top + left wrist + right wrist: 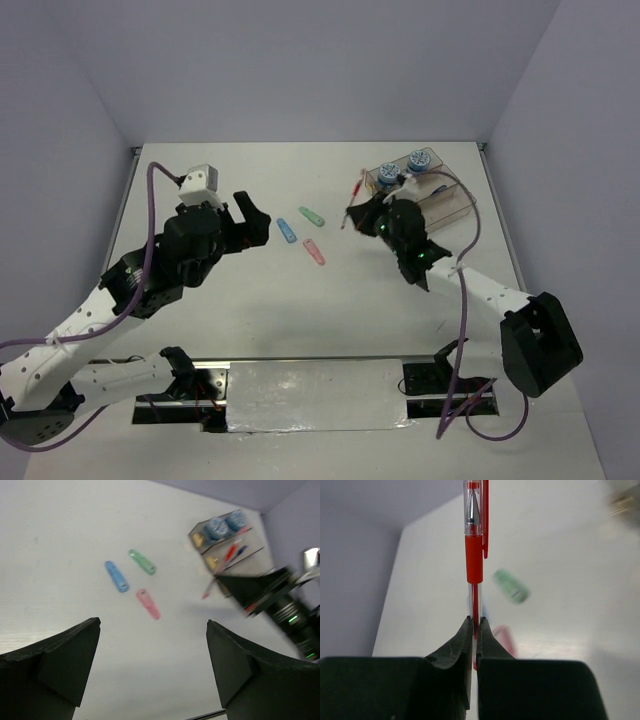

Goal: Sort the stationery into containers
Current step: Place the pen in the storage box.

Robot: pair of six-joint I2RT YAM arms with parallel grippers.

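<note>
My right gripper (pixel 352 215) (pixel 474 619) is shut on a red pen (pixel 355 196) (pixel 474 555), pinching it near one end just left of the containers (pixel 445 195) (pixel 246 535). Two blue-and-white tape rolls (pixel 388 173) (pixel 417 159) sit in the far bin, and a blue pen (pixel 240 551) lies in the bin beside it. Blue (pixel 286 231) (pixel 116 576), green (pixel 312 215) (pixel 142 562) and pink (pixel 314 252) (pixel 148 604) flat pieces lie on the table between the arms. My left gripper (pixel 255 212) (pixel 152 622) hangs wide open and empty, just left of them.
The white table (pixel 300 300) is walled at the left, back and right. A metal plate (pixel 315 395) lies at the near edge between the arm bases. Purple cables (pixel 465 290) loop off both arms.
</note>
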